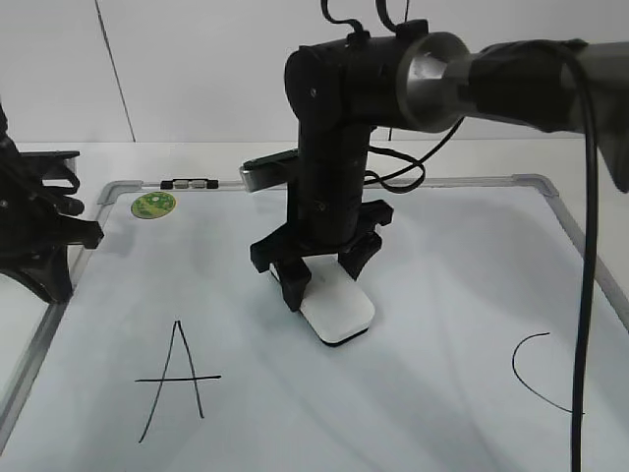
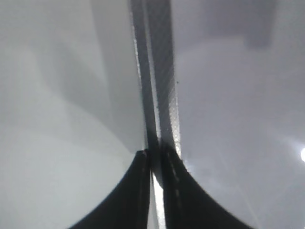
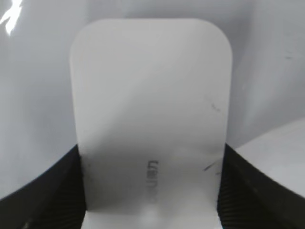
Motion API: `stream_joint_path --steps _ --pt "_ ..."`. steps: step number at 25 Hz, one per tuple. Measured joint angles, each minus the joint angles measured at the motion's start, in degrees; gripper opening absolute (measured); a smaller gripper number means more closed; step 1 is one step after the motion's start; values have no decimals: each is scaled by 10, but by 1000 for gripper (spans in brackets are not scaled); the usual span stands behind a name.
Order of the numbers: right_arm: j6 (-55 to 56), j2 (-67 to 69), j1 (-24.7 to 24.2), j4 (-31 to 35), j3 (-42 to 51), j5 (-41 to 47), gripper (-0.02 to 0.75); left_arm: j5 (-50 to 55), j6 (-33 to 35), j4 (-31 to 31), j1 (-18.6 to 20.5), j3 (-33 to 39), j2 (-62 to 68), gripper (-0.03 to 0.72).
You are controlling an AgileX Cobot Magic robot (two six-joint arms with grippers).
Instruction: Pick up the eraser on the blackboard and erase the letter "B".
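Observation:
The white eraser (image 1: pixel 337 313) lies on the blackboard (image 1: pixel 442 324) near its middle, its dark base on the surface. My right gripper (image 1: pixel 324 280) reaches down from above, and its fingers press both long sides of the eraser. The right wrist view shows the eraser (image 3: pixel 152 109) between the two black fingers (image 3: pixel 151 191), with small grey text on its top. No letter "B" shows in any view; the board around the eraser looks blank. My left gripper (image 1: pixel 84 231) rests at the board's left edge. Its jaws (image 2: pixel 155 155) are shut and empty over the grey frame (image 2: pixel 157 71).
A black "A" (image 1: pixel 177 379) is at the front left and a "C" (image 1: pixel 539 374) at the front right. A round green sticker (image 1: pixel 153 205) and a small black-and-silver clip (image 1: pixel 190 184) sit at the back left of the frame.

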Motion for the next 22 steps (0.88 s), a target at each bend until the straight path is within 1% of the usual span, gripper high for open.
stream_joint_path --steps 2,5,13,16,22 --pt "11 0 -6 -6 0 0 558 0 0 0 0 0 0 28" --pt "18 0 -29 0 0 -1 558 0 0 -1 0 0 0 28" --pt "20 0 -140 -10 -1 -5 558 0 0 -1 0 0 0 28" --pt "21 0 -167 -11 -1 -8 558 0 0 -1 0 0 0 28" --pt "13 -6 -175 1 0 -11 558 0 0 -1 0 0 0 28"
